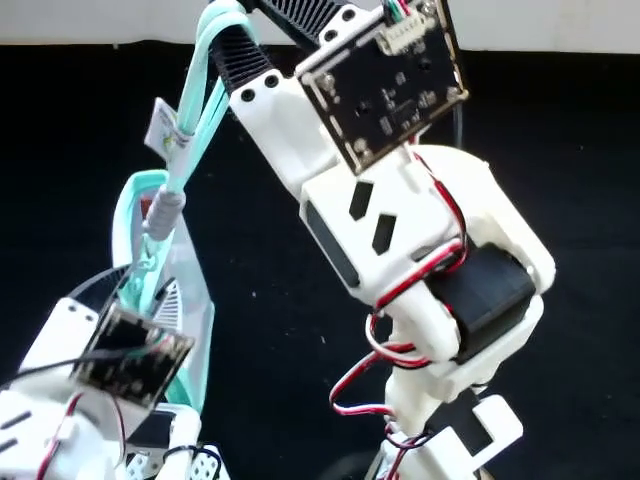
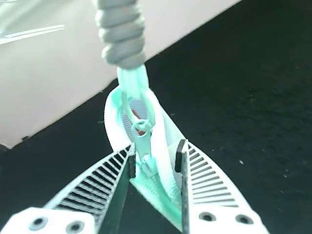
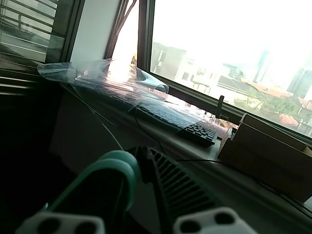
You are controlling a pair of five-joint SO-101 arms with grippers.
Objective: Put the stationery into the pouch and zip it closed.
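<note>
High view: the mint-green and white fabric pouch (image 1: pixel 195 290) hangs in the air above the black bench (image 1: pixel 560 150), its mint-green strap (image 1: pixel 195 100) clenched in the right tool (image 1: pixel 235 25) at the top. Left wrist view: the left tool (image 2: pixel 156 151) grasps the pouch, one pad pressed to each side, with the mint zipper pull (image 2: pixel 142 139) lying between the two pads.

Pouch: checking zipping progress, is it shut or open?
Open, at least partly: beyond the zipper pull the pouch mouth gapes, a red item showing inside.
</note>
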